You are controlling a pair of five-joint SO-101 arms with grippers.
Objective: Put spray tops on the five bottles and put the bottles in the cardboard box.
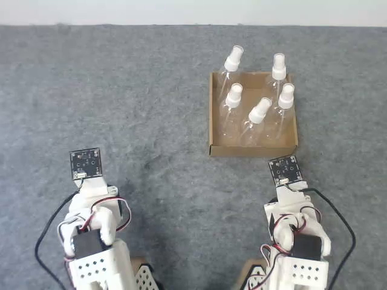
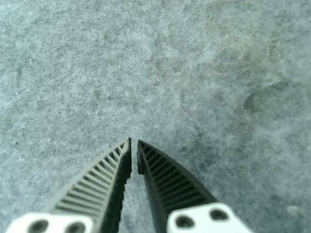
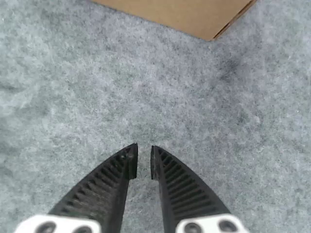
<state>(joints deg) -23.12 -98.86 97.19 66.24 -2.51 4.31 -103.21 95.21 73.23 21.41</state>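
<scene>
Cardboard, high view: the box (image 1: 253, 148) sits on the grey felt table cover (image 1: 121, 90), ahead of my right arm. Five bottles (image 1: 228, 118) stand inside it, each wearing a white spray top (image 1: 233, 95).
Task status, high view: judged complete, with all five capped and boxed.
Arms, high view: both are folded back at the near edge, well apart from each other. The right one is near the box's front wall.
Left wrist view: my left gripper (image 2: 134, 143) hangs over bare felt, fingers closed to a hairline gap, holding nothing.
Right wrist view: my right gripper (image 3: 144, 148) is over felt, fingers together and empty. The box corner (image 3: 184, 14) lies ahead, apart from the tips.
Risk 1: the middle bottle (image 1: 254, 124) tilts, so a knock to the box could topple it onto its neighbours.
Risk 2: a forward move of my right arm would likely strike the front wall and shove the box.
Risk 3: I cannot tell whether the tops are fully seated, and a loose one could come off in handling.
</scene>
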